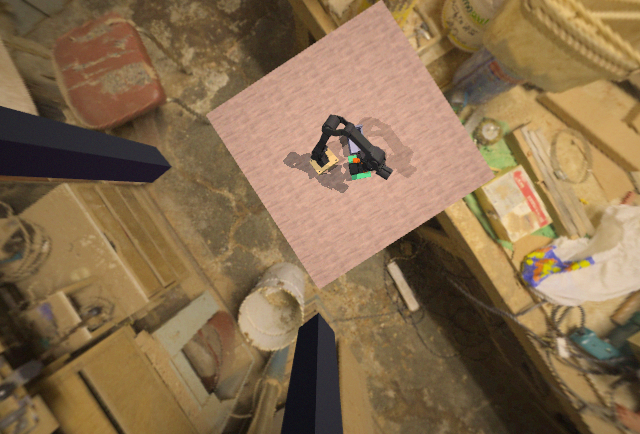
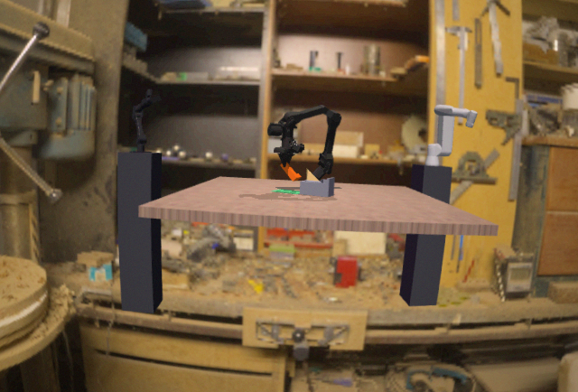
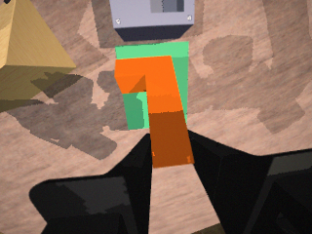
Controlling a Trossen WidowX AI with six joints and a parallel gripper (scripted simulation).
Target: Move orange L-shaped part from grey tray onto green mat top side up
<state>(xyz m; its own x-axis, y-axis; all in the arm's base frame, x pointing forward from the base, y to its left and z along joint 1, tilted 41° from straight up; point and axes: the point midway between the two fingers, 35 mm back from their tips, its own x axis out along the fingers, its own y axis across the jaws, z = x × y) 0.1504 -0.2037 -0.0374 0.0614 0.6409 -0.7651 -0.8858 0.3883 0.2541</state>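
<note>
The brown wood-grained tabletop [image 1: 310, 88] [image 2: 233, 213] [image 3: 231, 132] shows all four corners in the top view; the wrist view takes in only a patch, crossed by shadows. Two dark square pillars [image 1: 77, 152] [image 1: 314, 377] [image 2: 140, 228] [image 2: 427, 266] are cut off by the frame from above, and in the exterior view the table hides part of each. The black WidowX arm [image 1: 367, 142] [image 2: 303, 113] arches over from its tan base plate [image 1: 333, 160] [image 2: 310, 174] [image 3: 29, 49], which is mostly behind the tray in the exterior view and cropped at the left in the wrist view.

The green mat [image 1: 361, 176] [image 2: 282, 191] [image 3: 146, 49] lies beside the grey tray [image 1: 355, 146] [image 2: 314, 188] [image 3: 151, 21]. The gripper covers the mat's middle from above; the tray runs out of the wrist view at the top, showing only a sliver of its pocket.

The gripper [image 1: 356, 167] [image 2: 284, 160] [image 3: 167, 136] is pinching the straight end of the orange L-shaped part [image 1: 356, 160] [image 2: 292, 172] [image 3: 163, 93]. The part is out of the tray, tilted with its L end lower, in the air above the mat. From above, only a small orange patch shows, and the exterior view is too small to separate the fingertips.
</note>
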